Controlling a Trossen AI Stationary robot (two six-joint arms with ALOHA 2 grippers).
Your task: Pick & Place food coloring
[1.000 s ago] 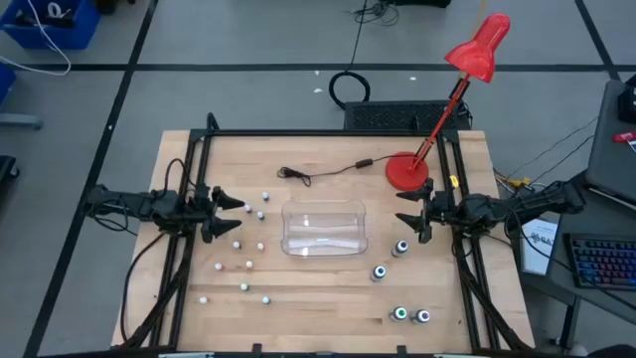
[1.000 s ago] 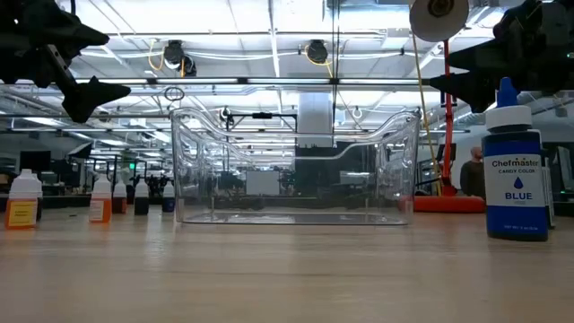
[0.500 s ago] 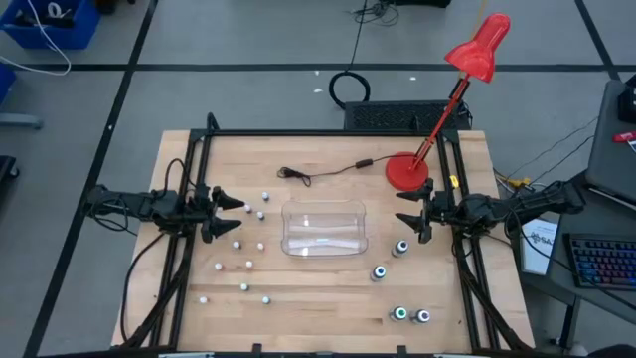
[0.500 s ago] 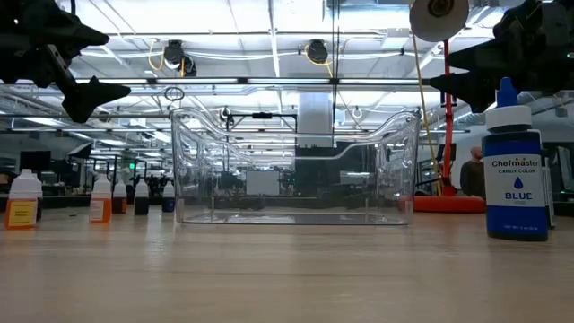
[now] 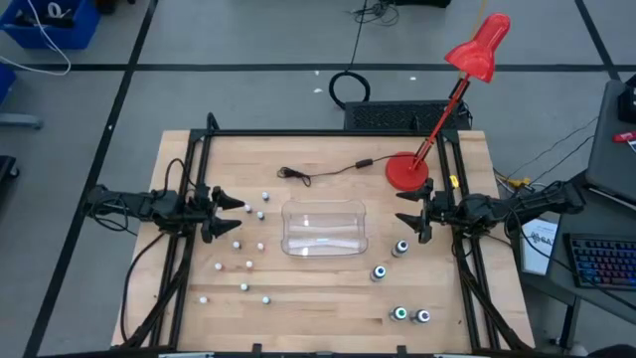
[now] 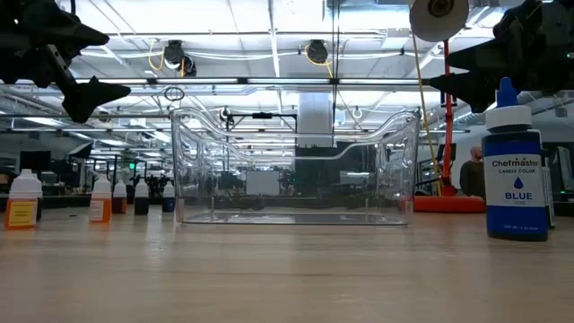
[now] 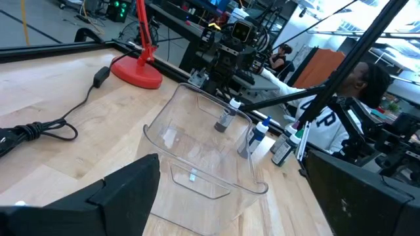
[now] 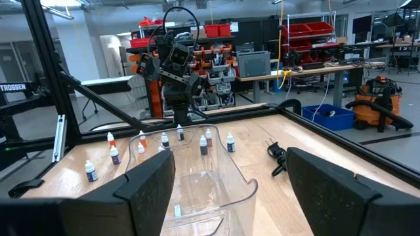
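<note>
2 grippers, left [image 5: 233, 215] and right [image 5: 409, 212], spread wide, empty, flanking clear tub [image 5: 324, 229], food coloring bottles [image 5: 245, 251] scattered, red lamp [image 5: 407, 171] behind.

The tub [image 5: 324, 229] sits at the centre of the table [image 5: 328, 298], with my left gripper [image 5: 231, 213] hovering open at its left side and my right gripper [image 5: 409, 213] hovering open at its right. The small food coloring bottles [image 5: 248, 244] stand scattered between my left gripper and the tub and toward the near left edge; the larger bottles [image 5: 390, 259] stand right of the tub, down to the near right corner. Behind the tub lie a cable [image 5: 323, 171] and, to its right, the lamp base [image 5: 406, 171].
</note>
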